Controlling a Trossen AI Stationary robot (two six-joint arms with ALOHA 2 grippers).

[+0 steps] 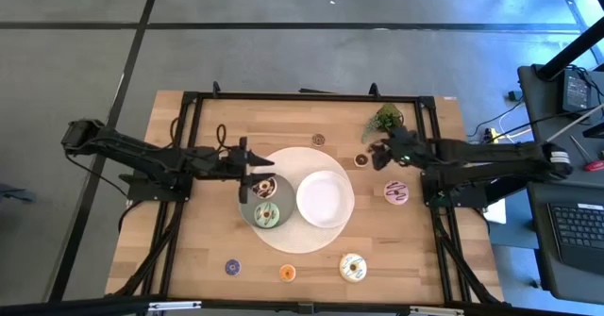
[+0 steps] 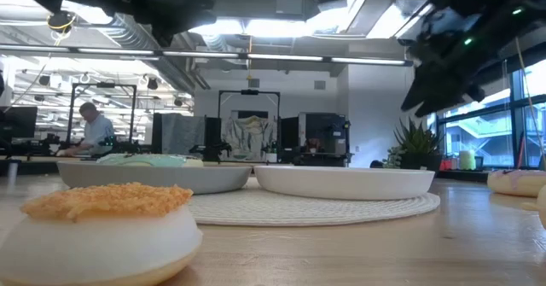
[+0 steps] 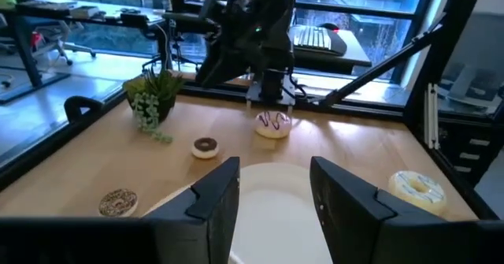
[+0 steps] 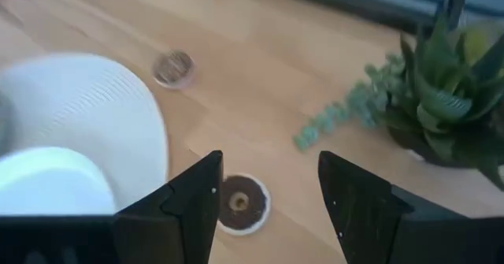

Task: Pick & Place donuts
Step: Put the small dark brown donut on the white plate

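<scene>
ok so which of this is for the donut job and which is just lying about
Job: chocolate donut, green donut (both on grey plate), pink donut, cream donut, brown mini, second brown mini, purple mini, orange mini.
Just lying about: white plate, woven mat, plant.

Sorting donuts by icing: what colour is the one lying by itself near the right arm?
Pink icing with dark squiggles on the donut; the left wrist view shows it best.

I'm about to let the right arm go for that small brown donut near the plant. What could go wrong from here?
1. The plant sits close beside the mini brown donut; the open right pincer could brush its trailing leaves while descending.
2. The woven mat edge lies just on the donut's other side, so a finger may catch it.
</scene>
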